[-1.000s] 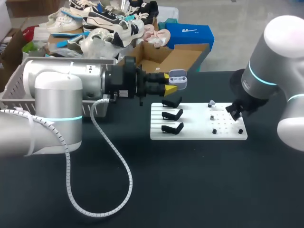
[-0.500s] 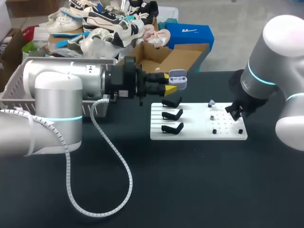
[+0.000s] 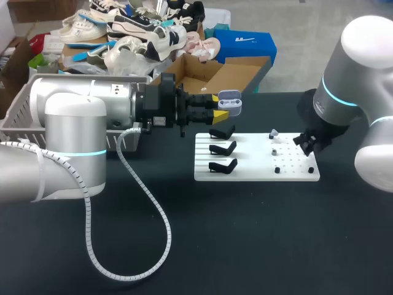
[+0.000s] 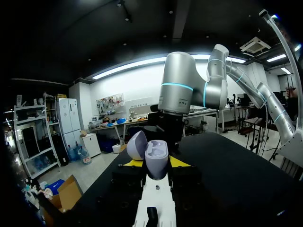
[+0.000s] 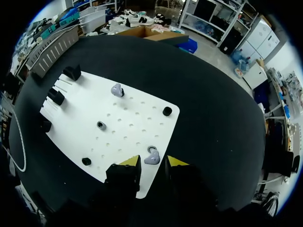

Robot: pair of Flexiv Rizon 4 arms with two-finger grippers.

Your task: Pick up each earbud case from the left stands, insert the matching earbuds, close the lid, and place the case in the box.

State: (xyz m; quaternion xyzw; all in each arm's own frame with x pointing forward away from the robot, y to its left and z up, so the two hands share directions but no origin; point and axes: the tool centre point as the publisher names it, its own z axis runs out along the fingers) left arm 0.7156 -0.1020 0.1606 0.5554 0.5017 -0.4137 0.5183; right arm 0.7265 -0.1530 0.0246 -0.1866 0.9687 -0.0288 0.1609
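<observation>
**Earbud case held, earbud about to be taken.** The earbud case (image 3: 230, 98), lid open, hung clear of the table (image 3: 245, 246) above the black stands (image 3: 221, 149), clamped between the fingers of the left hand (image 4: 152, 165). It had not moved over the last second. Only the right arm had shifted, very slightly, at the far end of the white board (image 5: 132, 118). The right hand (image 5: 152, 163) stood with fingers apart, a lavender earbud (image 5: 151, 156) lying on the board just ahead of the gap. The grasp was judged imminent, insertion not yet begun.
</observation>
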